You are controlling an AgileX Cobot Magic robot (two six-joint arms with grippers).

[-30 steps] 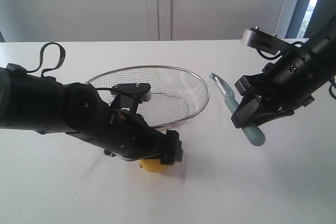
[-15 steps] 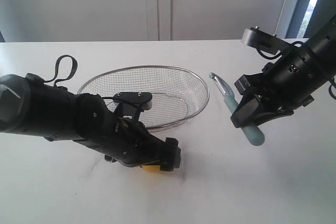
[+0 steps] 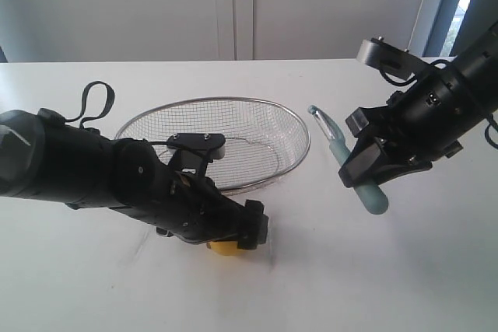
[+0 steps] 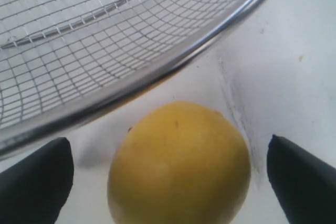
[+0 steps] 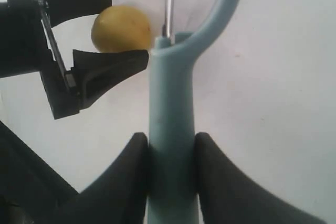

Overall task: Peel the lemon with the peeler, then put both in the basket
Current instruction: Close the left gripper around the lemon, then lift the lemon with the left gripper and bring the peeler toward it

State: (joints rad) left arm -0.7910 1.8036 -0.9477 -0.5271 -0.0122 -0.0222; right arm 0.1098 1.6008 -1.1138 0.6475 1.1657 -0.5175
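Observation:
The yellow lemon (image 4: 181, 156) rests on the white table just outside the basket rim (image 4: 157, 72). My left gripper (image 4: 170, 179) is open and straddles it, with a gap between the lemon and each black fingertip (image 4: 37, 182). In the exterior view the lemon (image 3: 224, 248) peeks out under the left gripper (image 3: 237, 235), in front of the wire basket (image 3: 305, 141). My right gripper (image 5: 170, 150) is shut on the teal handle of the peeler (image 5: 170, 93). It holds the peeler (image 3: 342, 153) above the table to the right of the basket, blade end pointing toward the basket and lemon (image 5: 121, 27).
The basket holds nothing that I can see. A black cable loop (image 3: 97, 103) lies behind the left arm. White table (image 3: 350, 270) stretches across the front and right. A white wall stands behind the table.
My left arm has dropped lower and shifted slightly left, staying over the lemon. My right gripper with the peeler has barely moved.

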